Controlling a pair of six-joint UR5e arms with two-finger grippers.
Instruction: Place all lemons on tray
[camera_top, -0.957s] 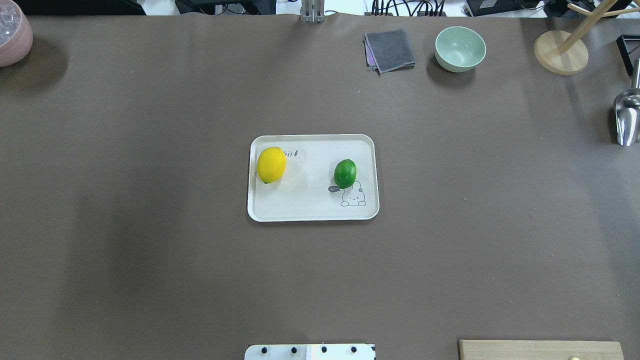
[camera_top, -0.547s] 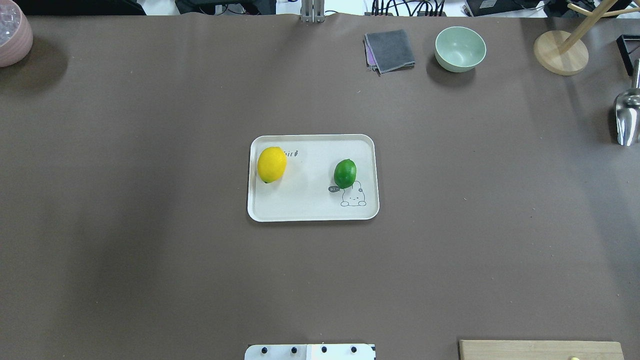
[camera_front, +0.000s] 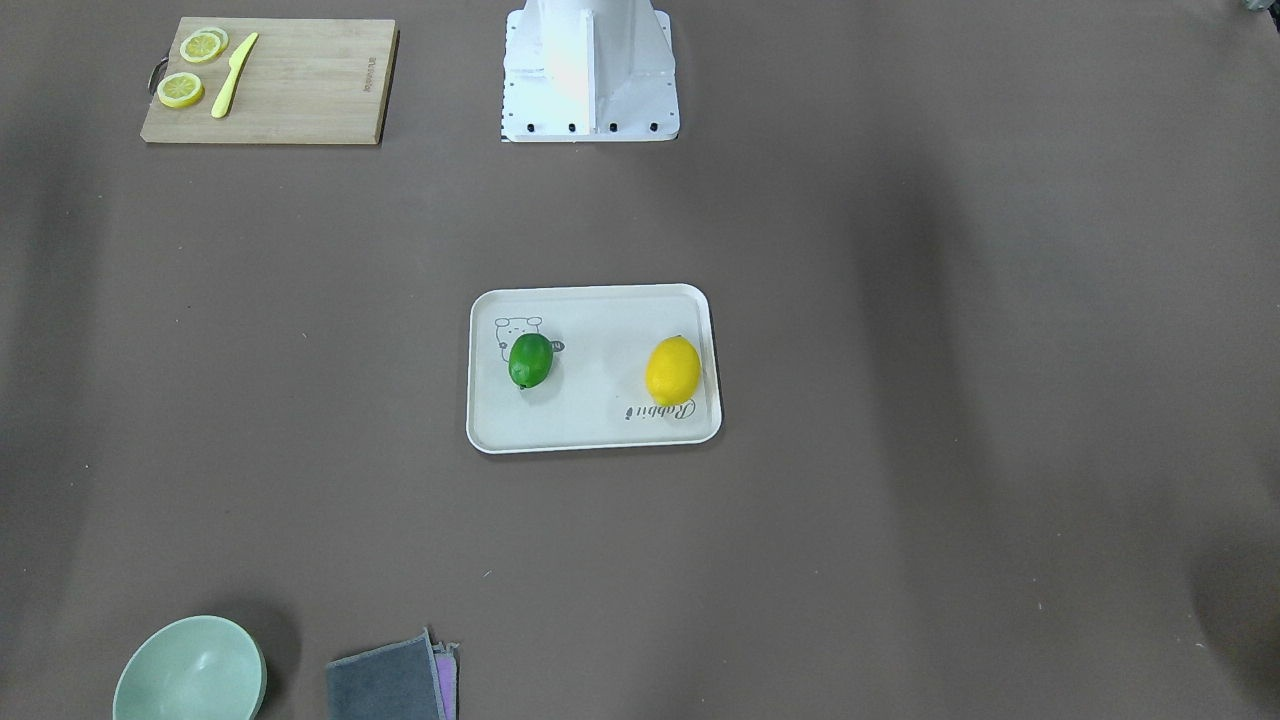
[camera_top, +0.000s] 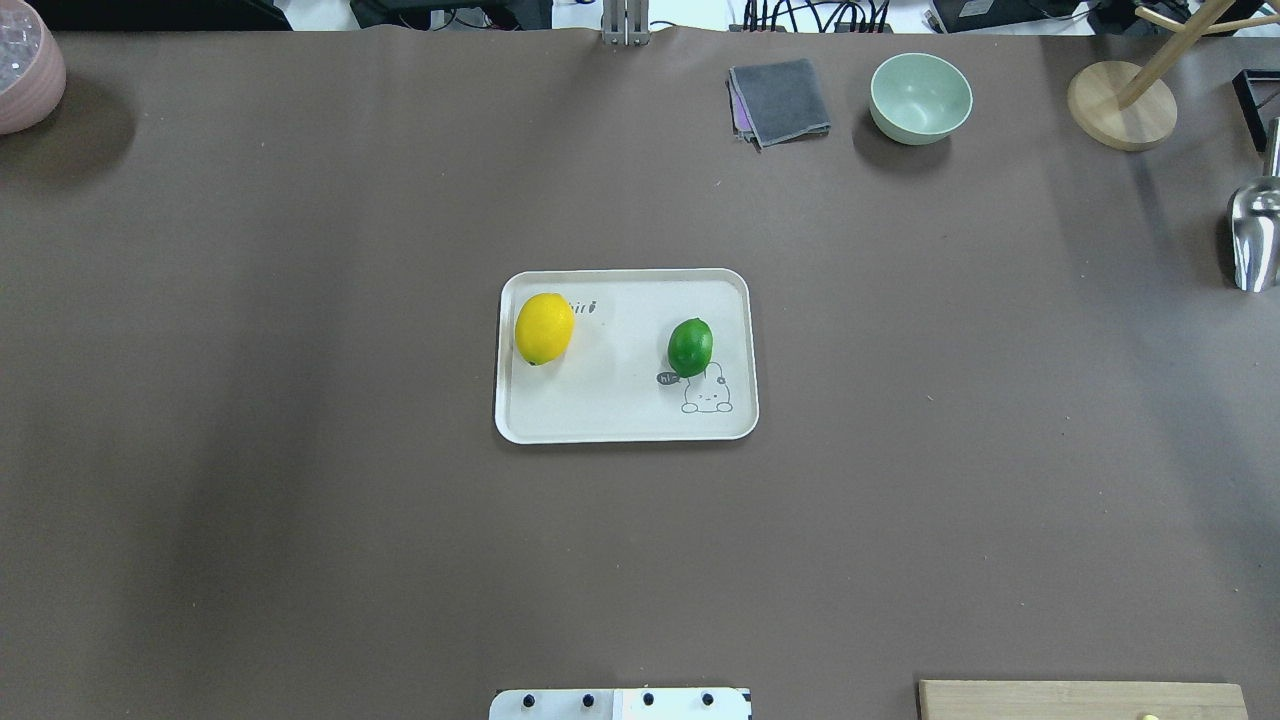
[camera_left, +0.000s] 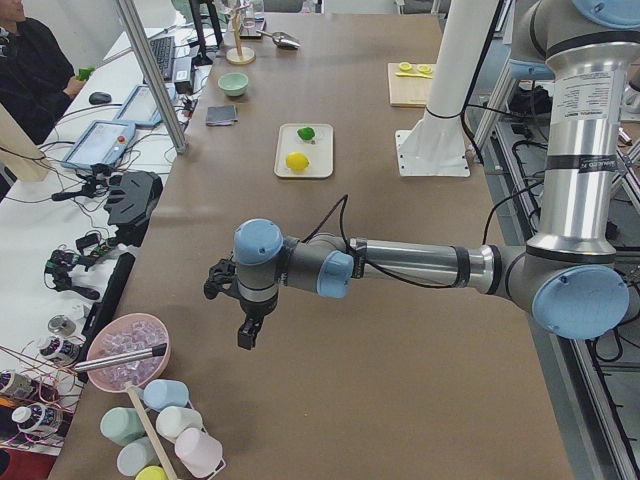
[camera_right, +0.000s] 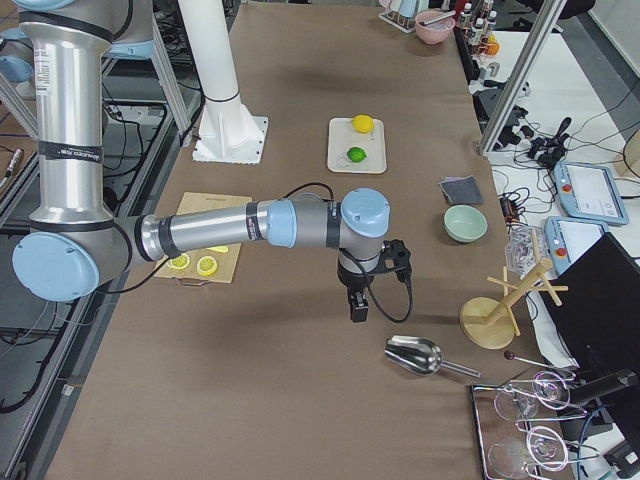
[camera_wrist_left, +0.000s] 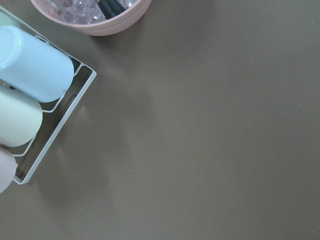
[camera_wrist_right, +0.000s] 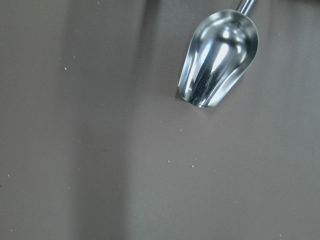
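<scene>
The cream-white tray (camera_top: 620, 425) lies at the table's middle. The yellow lemon (camera_top: 545, 328) rests on its left part and the green lemon (camera_top: 690, 346) on its right part, above the cartoon drawing. In the front-facing view the yellow lemon (camera_front: 673, 371) is on the right and the green lemon (camera_front: 530, 360) on the left of the tray (camera_front: 590, 430). My left gripper (camera_left: 245, 335) hangs over the table's left end, far from the tray. My right gripper (camera_right: 357, 310) hangs over the right end. I cannot tell whether either is open or shut.
A wooden cutting board (camera_front: 300, 85) with lemon slices (camera_front: 180, 90) and a yellow knife lies near my base. A green bowl (camera_top: 920, 97), a grey cloth (camera_top: 780, 100), a wooden stand (camera_top: 1120, 105) and a metal scoop (camera_wrist_right: 217, 60) are on the right; a pink bowl (camera_wrist_left: 90, 15) and cups (camera_wrist_left: 30, 65) on the left.
</scene>
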